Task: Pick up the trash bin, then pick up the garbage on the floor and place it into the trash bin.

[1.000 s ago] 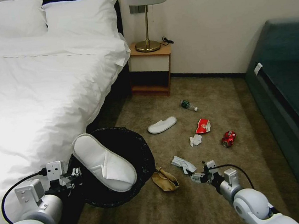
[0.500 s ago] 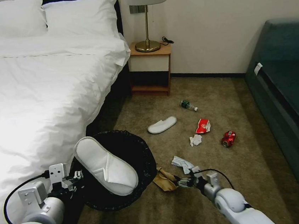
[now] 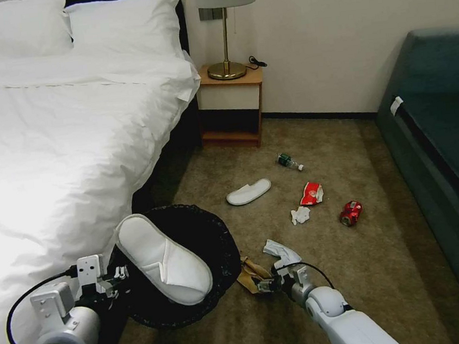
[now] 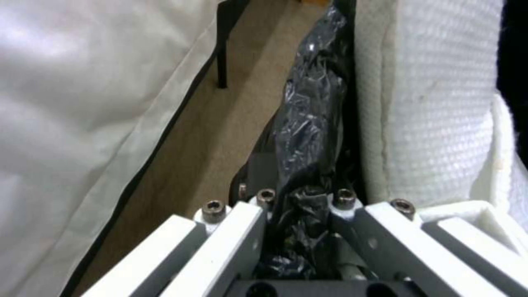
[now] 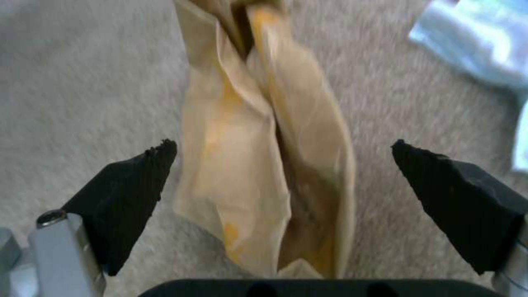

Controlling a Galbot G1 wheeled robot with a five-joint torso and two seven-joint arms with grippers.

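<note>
The black trash bin point(image 3: 223, 238) hangs beside the bed, with my left gripper point(image 3: 117, 274) shut on its rim. In the left wrist view the gripper point(image 4: 302, 202) pinches the crinkled bag liner point(image 4: 311, 107). A white slipper point(image 3: 162, 258) lies across the bin's mouth. My right gripper point(image 3: 260, 285) is low at the floor and open. Its black fingertips point(image 5: 137, 185) straddle the tan paper bag point(image 5: 264, 165), which lies on the carpet beside the bin point(image 3: 247, 275). More garbage lies on the floor: a pale wrapper point(image 3: 281, 251), a tissue point(image 3: 300, 215), a red wrapper point(image 3: 311, 193), a red can point(image 3: 351, 213), a green bottle point(image 3: 289, 162), another slipper point(image 3: 248, 192).
The white bed point(image 3: 47, 158) fills the left side, close against the bin. A wooden nightstand point(image 3: 232, 106) with a lamp stands at the back wall. A dark sofa point(image 3: 444, 133) runs along the right. Open carpet lies between them.
My right arm has swung left and down from beside the pale wrapper to the tan paper bag, gripper open. The bin and left gripper shifted slightly lower.
</note>
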